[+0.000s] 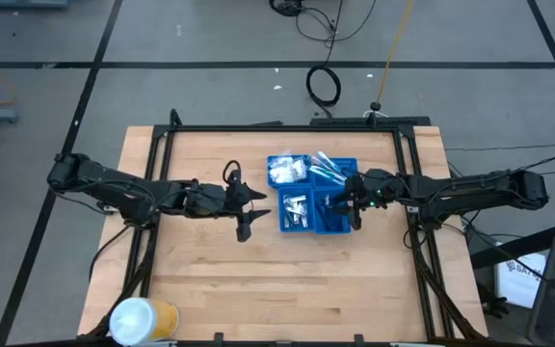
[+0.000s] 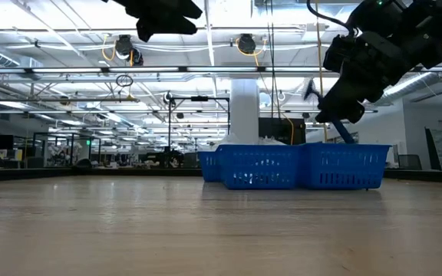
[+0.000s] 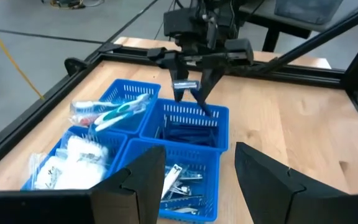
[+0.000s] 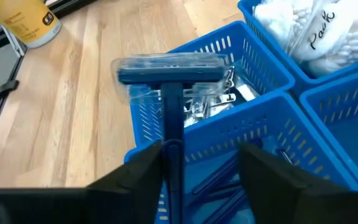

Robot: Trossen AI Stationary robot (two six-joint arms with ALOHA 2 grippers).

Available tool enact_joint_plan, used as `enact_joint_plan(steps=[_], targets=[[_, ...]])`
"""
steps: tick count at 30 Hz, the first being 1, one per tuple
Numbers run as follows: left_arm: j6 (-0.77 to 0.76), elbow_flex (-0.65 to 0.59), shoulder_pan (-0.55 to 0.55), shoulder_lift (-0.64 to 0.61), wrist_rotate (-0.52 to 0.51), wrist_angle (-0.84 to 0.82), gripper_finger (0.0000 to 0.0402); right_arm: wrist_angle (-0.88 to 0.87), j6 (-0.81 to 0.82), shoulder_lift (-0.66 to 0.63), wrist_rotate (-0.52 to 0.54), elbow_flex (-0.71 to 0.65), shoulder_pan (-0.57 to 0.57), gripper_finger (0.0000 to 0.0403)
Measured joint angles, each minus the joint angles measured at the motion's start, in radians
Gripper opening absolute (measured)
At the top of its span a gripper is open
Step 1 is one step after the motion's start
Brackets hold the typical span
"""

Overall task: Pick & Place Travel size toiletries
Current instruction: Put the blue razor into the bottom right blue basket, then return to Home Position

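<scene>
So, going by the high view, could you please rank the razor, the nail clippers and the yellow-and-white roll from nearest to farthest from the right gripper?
1. Razor: just let go by the right gripper, over the tray's right side.
2. Nail clippers: in the tray's near-left compartment.
3. Yellow-and-white roll: far off at the table's near-left corner.

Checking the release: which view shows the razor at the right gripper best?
Right wrist view: the blue razor fills the frame, head and handle clear. The left wrist view shows it small at the right gripper. In the high and low views the arm mostly hides it.
</scene>
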Motion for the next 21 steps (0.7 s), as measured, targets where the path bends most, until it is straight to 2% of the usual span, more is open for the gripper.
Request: enact_joint_plan(steps=[7,14,21], targets=[[0.000,0.000,-0.002,0.000,0.000,-0.004,0.0191,-0.012,0.010,0.000,-0.012,0.000,0.000,0.0257],[-0.027,0.000,-0.001,-0.009,-0.011,-0.080,0.0191,0.007,-0.025,-0.013,-0.030,0.000,0.001,0.0294],[0.045,-0.013,-0.049,-0.219,-0.067,-0.161,0.0191,-0.032,-0.044,-0.171,-0.031,0.000,-0.008,0.0294]])
